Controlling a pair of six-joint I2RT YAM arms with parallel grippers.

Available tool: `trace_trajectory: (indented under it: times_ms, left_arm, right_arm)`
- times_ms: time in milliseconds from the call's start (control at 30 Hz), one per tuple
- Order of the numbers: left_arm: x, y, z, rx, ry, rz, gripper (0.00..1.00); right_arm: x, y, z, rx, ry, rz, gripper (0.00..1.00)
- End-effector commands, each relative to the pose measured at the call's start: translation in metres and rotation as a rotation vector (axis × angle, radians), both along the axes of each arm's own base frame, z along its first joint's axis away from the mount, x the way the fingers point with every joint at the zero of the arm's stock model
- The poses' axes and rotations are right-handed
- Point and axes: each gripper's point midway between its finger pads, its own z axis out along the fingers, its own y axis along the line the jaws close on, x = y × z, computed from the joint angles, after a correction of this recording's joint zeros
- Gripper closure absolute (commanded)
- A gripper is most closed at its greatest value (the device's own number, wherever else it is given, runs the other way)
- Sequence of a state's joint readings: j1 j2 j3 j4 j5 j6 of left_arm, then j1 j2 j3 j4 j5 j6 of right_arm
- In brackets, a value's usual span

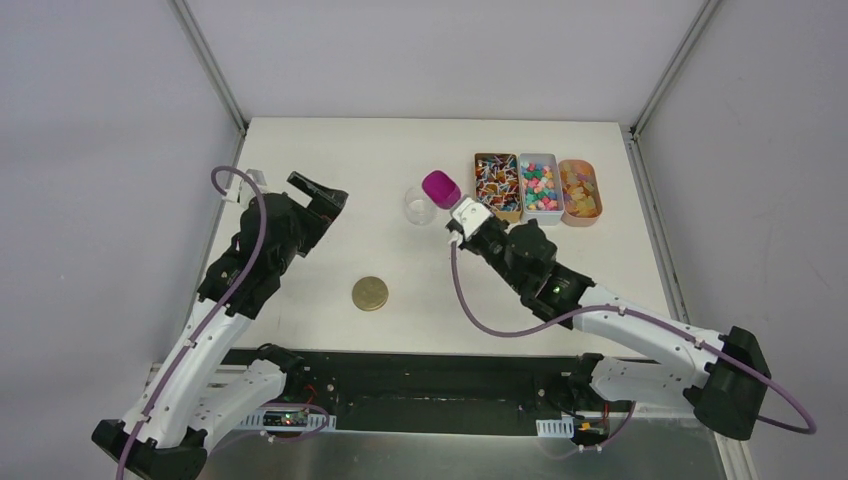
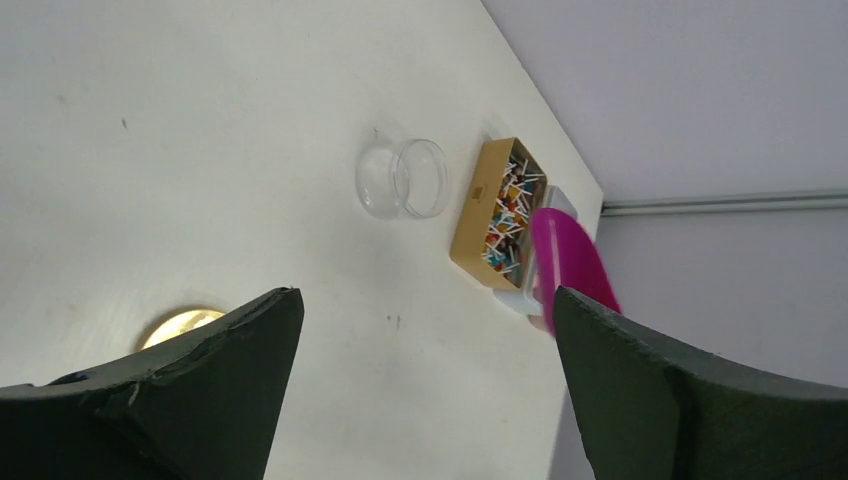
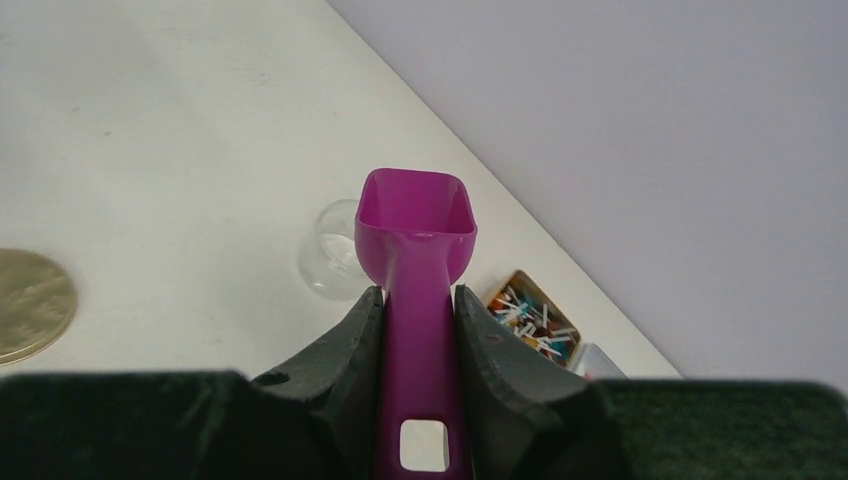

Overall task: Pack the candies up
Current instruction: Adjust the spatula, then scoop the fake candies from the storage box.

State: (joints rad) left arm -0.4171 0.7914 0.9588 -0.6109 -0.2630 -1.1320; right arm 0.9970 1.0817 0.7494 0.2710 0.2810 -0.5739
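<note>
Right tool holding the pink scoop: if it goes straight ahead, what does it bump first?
Probably the clear jar, just beyond the scoop and slightly left. The right tool might pass over it; height is unclear.

- A robot lab test cell.
- Plain grey walls (image 1: 90, 120) and metal frame posts (image 1: 208, 62) box in a white table (image 1: 330, 150).
- Two cabled robot arms (image 1: 262, 240) are bolted at its near edge.

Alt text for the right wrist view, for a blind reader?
The right gripper clamps a magenta plastic scoop, its bowl seemingly empty. Beyond it, a clear round jar sits on the white table, a round gold lid at left.
</note>
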Motion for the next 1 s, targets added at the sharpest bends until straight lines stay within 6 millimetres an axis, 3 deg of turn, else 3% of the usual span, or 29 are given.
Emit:
trace_trajectory:
  times_ms: [0,167,333,533,733,967]
  left_arm:
    - [0.012,0.014,0.029,0.3,-0.176,-0.085,0.01]
    - [0.01,-0.008,0.024,0.493,-0.272,-0.328,0.01]
    - [0.0,-0.03,0.01,0.578,-0.343,-0.539,0.01]
    - [-0.006,-0.032,-0.001,0.647,-0.424,-0.596,0.01]
    - [-0.012,-0.015,0.0,0.68,-0.479,-0.5,0.01]
    - [-0.016,0.005,0.005,0.714,-0.481,-0.406,0.01]
  right_arm:
    - [0.024,-0.044,0.049,0.167,0.0,-0.17,1.0]
    - [0.043,-0.086,0.046,0.127,0.021,-0.258,1.0]
    - [0.06,-0.132,0.041,0.121,0.063,-0.377,1.0]
    - [0.075,-0.174,0.021,0.071,0.187,-0.49,1.0]
    - [0.086,-0.174,0.007,0.083,0.335,-0.491,1.0]
    - [0.094,-0.153,-0.014,0.085,0.529,-0.462,1.0]
